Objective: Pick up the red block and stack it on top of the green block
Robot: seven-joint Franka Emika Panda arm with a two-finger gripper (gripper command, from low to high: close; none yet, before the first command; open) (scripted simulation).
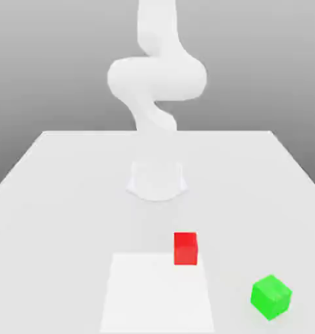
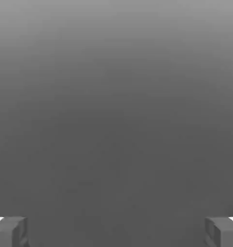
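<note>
1. Scanning the exterior view from left to right, you first meet the white square [image 1: 156, 295], a pale flat patch on the light table [image 1: 49, 222]. Its near edge is wider in the view than its far edge.

2. Behind that square, around the middle of the view, you have the white robot arm [image 1: 156, 78]. Its base [image 1: 156, 182] meets the table, and the arm rises above it in thick, rounded sections, running out through the top of the picture.

3. Moving right, you come to the red block [image 1: 185, 249], your block to pick up. It is upright at the far edge of the white square, close to the far right corner as the exterior view shows it, and it overlaps that edge in the view. You see it in front of the base and a little to the right, with 1 face turned almost squarely to the camera.

4. Farthest to the exterior view's right is the green block [image 1: 271, 297], beside the white square and apart from it. It is nearer the camera than the red block, well apart from it, and turned so that a corner points toward you. The 2 blocks look about the same size.

5. In the hand view, your gripper [image 2: 116, 232] is released: its 2 fingers [image 2: 7, 234] stand wide apart in front of a dark grey background that lightens toward 1 edge.
</note>
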